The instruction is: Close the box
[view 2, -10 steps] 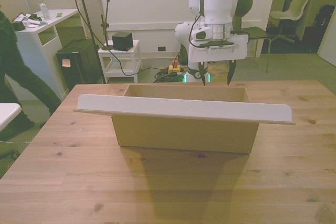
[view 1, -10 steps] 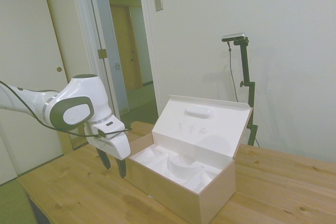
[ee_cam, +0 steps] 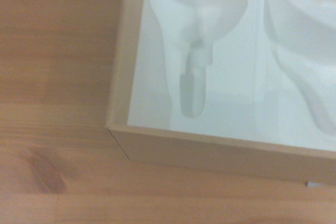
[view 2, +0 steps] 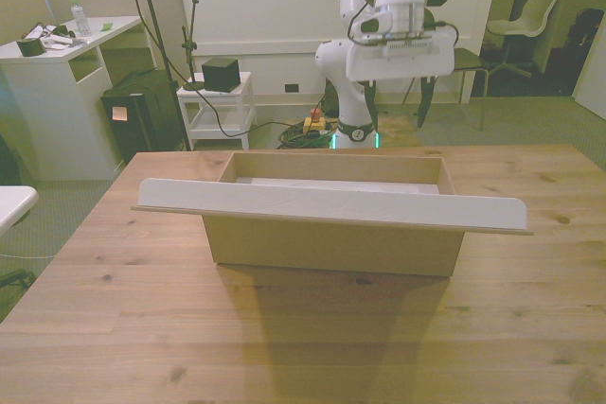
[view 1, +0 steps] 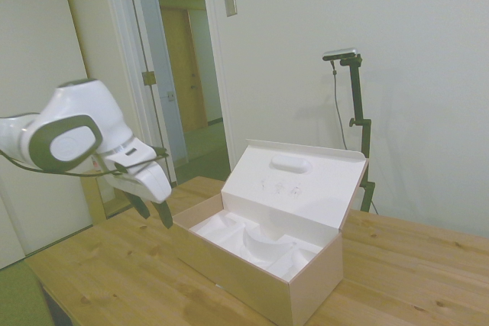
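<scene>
One box (view 1: pixel 260 265) sits on the wooden surface (view 1: pixel 114 272), filling the lower middle of the side view, and it is open. Its hinged lid (view 1: pixel 294 181) stands up and leans back toward the right of that frame, white on the inside with an oval bump near its top edge. Inside lies a white moulded insert (ee_cam: pixel 220 61), whose hollows show in my wrist view next to the tan wall at one corner of the box. My gripper (view 1: pixel 150 210) hangs in the air at the left of the side view, above the surface and just clear of the box's near end, holding nothing. Its two dark fingers (view 1: pixel 165 214) are spread apart and point downward.
</scene>
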You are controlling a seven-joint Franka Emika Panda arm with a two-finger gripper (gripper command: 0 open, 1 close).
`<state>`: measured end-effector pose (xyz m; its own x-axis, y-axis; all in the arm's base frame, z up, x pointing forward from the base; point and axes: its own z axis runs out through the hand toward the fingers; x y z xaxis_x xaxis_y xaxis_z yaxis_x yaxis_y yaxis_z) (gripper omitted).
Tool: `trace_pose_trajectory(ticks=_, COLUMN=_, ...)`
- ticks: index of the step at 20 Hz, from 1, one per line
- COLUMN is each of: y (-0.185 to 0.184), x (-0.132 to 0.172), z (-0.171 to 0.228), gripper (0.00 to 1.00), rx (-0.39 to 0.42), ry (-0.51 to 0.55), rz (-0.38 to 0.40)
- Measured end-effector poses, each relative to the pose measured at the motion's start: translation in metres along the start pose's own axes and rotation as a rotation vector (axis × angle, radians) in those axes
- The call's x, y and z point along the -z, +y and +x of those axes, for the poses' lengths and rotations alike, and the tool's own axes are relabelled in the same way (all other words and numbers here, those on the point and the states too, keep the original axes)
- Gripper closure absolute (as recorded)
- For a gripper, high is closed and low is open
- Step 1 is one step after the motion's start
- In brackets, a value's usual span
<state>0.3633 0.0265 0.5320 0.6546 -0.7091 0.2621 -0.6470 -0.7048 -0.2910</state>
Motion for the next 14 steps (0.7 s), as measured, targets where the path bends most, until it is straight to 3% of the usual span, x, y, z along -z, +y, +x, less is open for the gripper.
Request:
trace_pose_trajectory(ticks=6, y=0.000, x=0.081, z=0.035, gripper=0.00, rx=0.028, ry=0.219, rz=0.216)
trace_pose_trajectory(ticks=14, y=-0.077, x=0.100, z=0.119, gripper=0.00, rx=0.038, ry=0.282, rz=0.263)
